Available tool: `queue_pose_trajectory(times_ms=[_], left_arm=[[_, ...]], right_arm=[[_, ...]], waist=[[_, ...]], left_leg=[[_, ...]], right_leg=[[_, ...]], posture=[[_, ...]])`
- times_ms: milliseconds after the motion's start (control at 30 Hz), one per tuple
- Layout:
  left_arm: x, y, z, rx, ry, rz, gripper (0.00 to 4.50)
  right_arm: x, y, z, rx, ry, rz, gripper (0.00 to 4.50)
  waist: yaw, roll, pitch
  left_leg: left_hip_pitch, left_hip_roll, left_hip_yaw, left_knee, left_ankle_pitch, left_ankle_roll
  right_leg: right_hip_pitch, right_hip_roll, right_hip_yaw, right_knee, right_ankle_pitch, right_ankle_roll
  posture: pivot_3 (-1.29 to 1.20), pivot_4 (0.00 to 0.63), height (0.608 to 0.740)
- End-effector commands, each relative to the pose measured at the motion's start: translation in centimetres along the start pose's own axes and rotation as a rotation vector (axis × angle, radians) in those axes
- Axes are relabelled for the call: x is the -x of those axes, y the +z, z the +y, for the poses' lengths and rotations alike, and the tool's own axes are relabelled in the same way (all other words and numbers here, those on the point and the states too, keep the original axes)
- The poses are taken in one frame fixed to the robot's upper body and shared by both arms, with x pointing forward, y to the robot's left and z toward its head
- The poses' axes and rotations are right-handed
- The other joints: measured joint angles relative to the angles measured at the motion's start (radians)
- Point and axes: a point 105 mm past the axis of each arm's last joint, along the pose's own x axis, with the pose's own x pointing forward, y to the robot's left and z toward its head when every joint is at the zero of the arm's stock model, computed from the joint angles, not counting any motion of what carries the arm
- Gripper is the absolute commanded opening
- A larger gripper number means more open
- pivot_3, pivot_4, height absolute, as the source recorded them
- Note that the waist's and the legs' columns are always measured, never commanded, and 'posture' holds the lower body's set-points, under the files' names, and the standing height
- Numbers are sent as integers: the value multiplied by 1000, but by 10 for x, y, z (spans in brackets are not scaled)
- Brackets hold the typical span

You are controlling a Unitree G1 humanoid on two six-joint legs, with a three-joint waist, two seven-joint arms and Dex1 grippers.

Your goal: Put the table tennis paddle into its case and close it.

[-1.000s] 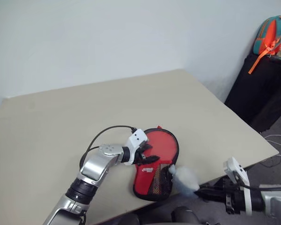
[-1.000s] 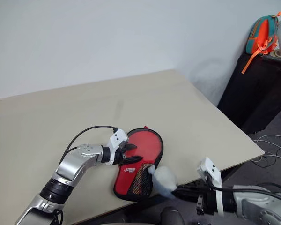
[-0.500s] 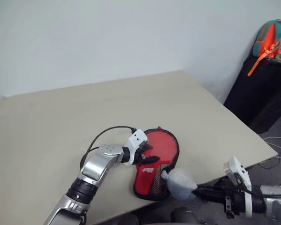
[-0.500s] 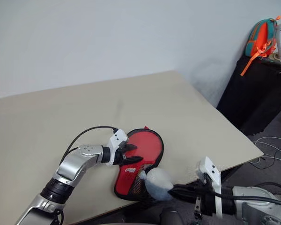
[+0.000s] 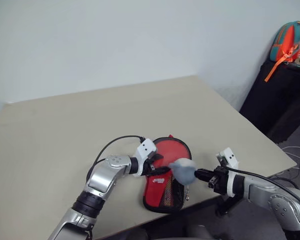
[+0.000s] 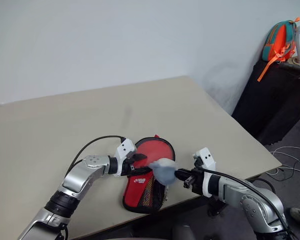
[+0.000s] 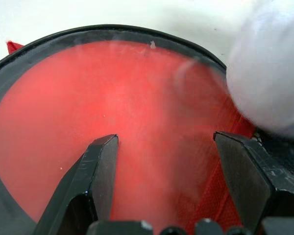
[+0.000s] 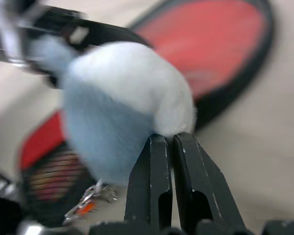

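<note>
Nearest to us, at the near edge of the table [image 5: 50, 130], lay the case [image 5: 165, 192], its mesh end toward us and its round end away, so that its long axis ran near to far with a slight lean to the right. The red face at its far end was the case's own front; we took the table tennis paddle [image 5: 174, 150] to be lying inside, head pointing far; the handle was hidden, so we could not be sure how deep it sat. Our right gripper [image 6: 179, 174], fingers pinched together on a fluffy grey ball [image 6: 163, 171], reached in from the right to the case's right edge. Our left gripper [image 5: 157, 164], jaws spread wide and holding nothing, stood over the left side of the case. In our judgement the ball hangs on the zip pull and should be pulled: one gripper pins the case while the other works the zip.
</note>
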Motion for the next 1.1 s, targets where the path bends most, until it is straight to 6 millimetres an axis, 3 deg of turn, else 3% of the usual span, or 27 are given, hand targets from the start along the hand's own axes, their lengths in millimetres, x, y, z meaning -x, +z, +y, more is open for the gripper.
queue_pose_trajectory(times_ms=[33,267,433,533,667,867,1000,1100], left_arm=[[1,-73,0,184,40,191,3305],[15,-48,27,271,117,54,3305],[34,-41,57,222,224,79,3305],[48,-39,71,207,267,90,3305],[66,-34,89,172,325,101,3305],[88,-24,102,161,362,61,3305],[102,-20,90,170,325,30,3305],[113,-22,80,167,306,30,3305]], right_arm=[[-2,11,1,19,11,-39,684],[-2,20,-2,32,-6,-107,3158],[25,42,-55,142,-260,-291,3158],[44,39,-67,174,-258,-286,3158],[70,39,-73,214,-229,-258,3158],[82,56,-75,214,-183,-330,3158],[84,73,-62,203,-101,-412,3158],[85,84,-53,192,-52,-451,3158]], waist=[[-1,0,0],[-5,0,1],[-5,0,2],[-5,1,4],[-7,3,10],[-14,0,19],[-31,-3,26],[-32,-2,27]], left_leg=[[0,0,0,0,0,0],[0,0,0,-1,0,0],[0,0,0,-2,0,0],[-2,0,1,-1,0,0],[-2,0,1,-3,0,1],[-3,0,3,-2,0,1],[-5,1,3,-2,0,1],[-18,1,4,-2,-1,2]], right_leg=[[0,0,0,0,0,0],[-3,0,0,1,0,0],[-6,1,0,2,0,0],[-7,1,1,1,0,0],[-8,2,1,4,0,0],[-10,2,2,4,0,0],[-13,3,2,5,1,0],[-21,3,4,5,3,0]], posture=[[0,0,740],[0,0,740],[0,0,740],[0,0,740],[0,0,740],[0,0,740],[0,0,740],[0,0,740]])
